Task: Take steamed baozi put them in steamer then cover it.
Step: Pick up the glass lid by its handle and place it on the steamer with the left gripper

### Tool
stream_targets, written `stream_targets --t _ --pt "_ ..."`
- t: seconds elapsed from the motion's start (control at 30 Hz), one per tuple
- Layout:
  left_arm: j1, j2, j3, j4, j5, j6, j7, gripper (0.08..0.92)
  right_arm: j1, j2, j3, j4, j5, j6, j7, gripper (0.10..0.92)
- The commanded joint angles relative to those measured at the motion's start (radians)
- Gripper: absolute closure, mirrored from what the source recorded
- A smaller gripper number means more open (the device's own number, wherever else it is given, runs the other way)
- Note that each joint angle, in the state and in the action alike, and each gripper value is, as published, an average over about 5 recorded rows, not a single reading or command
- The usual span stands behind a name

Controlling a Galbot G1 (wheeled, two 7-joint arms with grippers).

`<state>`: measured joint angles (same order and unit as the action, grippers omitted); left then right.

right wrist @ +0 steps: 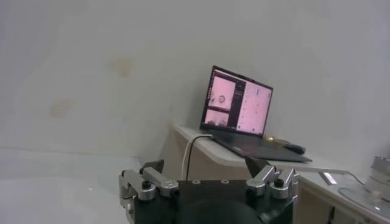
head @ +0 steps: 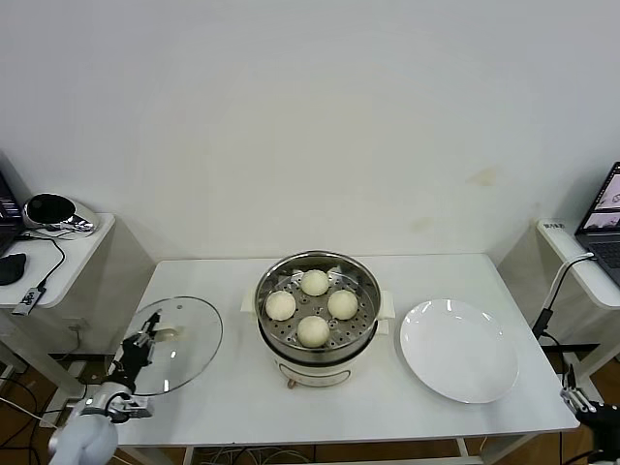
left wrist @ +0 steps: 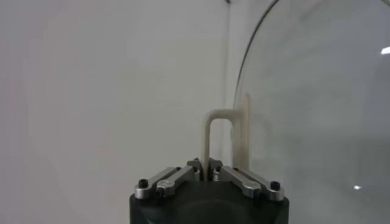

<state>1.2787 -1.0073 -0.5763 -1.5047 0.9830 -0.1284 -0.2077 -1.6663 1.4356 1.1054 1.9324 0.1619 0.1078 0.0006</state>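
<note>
Several cream-white baozi (head: 313,308) sit on the perforated tray inside the steel steamer (head: 274,342) at the table's middle. The steamer is uncovered. A round glass lid (head: 189,349) is held tilted above the table to its left, with a cream loop handle (left wrist: 218,133). My left gripper (head: 147,339) is shut on that handle (head: 170,334); in the left wrist view (left wrist: 205,170) the fingertips pinch one leg of the loop. My right gripper (head: 581,404) is held above table height, off the table's right front corner, open and empty, also seen in its wrist view (right wrist: 204,163).
A flat white plate (head: 458,349) lies empty to the right of the steamer. Side tables stand at both ends, the left with a mouse and cables (head: 14,266), the right with an open laptop (right wrist: 239,109). A white wall is behind.
</note>
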Motion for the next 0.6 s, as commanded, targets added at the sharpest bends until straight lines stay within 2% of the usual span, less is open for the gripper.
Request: stream_targets --t 0.03,0.23,0.37,0.47,0.6 --pt "0.153 0.09 -0.153 -0.421 -0.077 0.186 0.127 0.857 -0.002 0.001 -0.026 0.003 -0.009 0.006 -0.003 0.203" --pt "0.089 0.174 -0.088 -0.518 -0.105 0.214 0.181 0.857 -0.009 0.002 -0.041 0.009 -0.023 0.017 -0.008 0.203" --pt "0.016 0.214 0.04 -0.556 -0.1 0.245 0.201 0.857 -0.011 0.008 -0.06 0.012 -0.044 0.024 -0.009 0.203" --pt "-0.066 0.21 0.199 -0.588 -0.082 0.3 0.233 0.857 -0.006 0.021 -0.075 0.01 -0.072 0.029 -0.008 0.203" --pt "-0.203 0.148 0.411 -0.598 -0.039 0.381 0.291 0.857 0.004 0.047 -0.09 0.006 -0.114 0.032 -0.004 0.203"
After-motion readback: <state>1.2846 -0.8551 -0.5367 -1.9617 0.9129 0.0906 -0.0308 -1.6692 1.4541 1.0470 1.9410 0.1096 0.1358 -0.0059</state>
